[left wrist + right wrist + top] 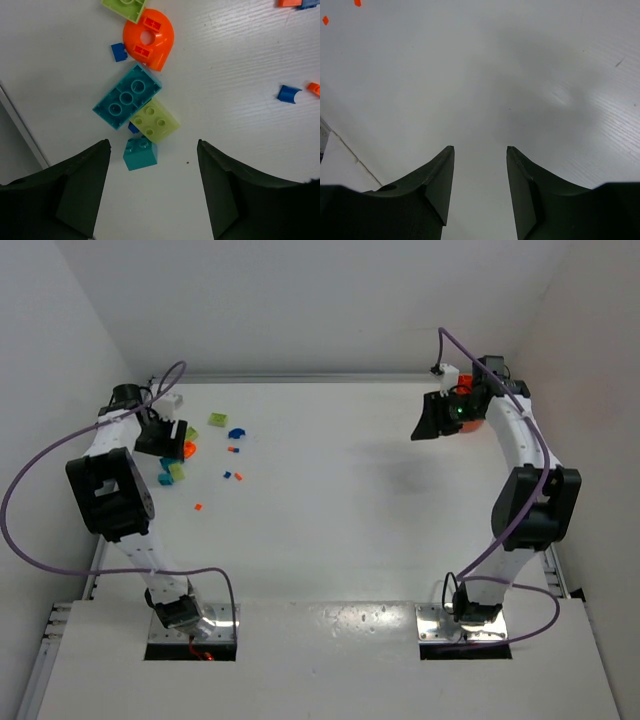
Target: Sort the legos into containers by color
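Observation:
The legos lie in a cluster at the table's far left. In the left wrist view I see an orange rounded piece (149, 39), a long teal brick (127, 96), a yellow-green brick (154, 120) and a small teal brick (140, 152). My left gripper (152, 145) hangs open just over the small teal brick, which sits between the fingertips, nearer the left one. In the top view the left gripper (160, 435) is over the cluster. My right gripper (480, 148) is open over bare table with nothing in it. An orange container (471, 423) shows partly behind the right wrist.
More legos lie to the right of the cluster: a green brick (217, 421), a blue curved piece (236, 433) and a tiny orange bit (198, 506). White walls close the table at the back and sides. The left table edge (20, 125) runs close to the left fingers.

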